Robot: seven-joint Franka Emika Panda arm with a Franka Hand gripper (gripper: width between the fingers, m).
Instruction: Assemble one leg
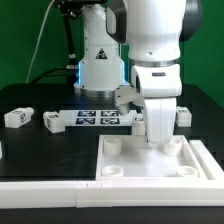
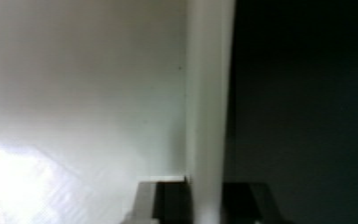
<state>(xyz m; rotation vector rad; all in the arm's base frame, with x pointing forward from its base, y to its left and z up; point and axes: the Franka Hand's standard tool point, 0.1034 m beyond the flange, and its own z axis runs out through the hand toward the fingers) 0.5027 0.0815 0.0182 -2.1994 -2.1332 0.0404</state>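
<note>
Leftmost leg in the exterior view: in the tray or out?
Out. The leg lies on the black table, well apart from the tray.

Arm drops in from above, wrist vertical over the far half of the tray. Pincer points straight down, tips low astride the tray's back wall. Wrist view: two dark fingertips stand either side of a pale upright edge; can't resolve whether they touch it. Base sits behind the tray, well apart.
</note>
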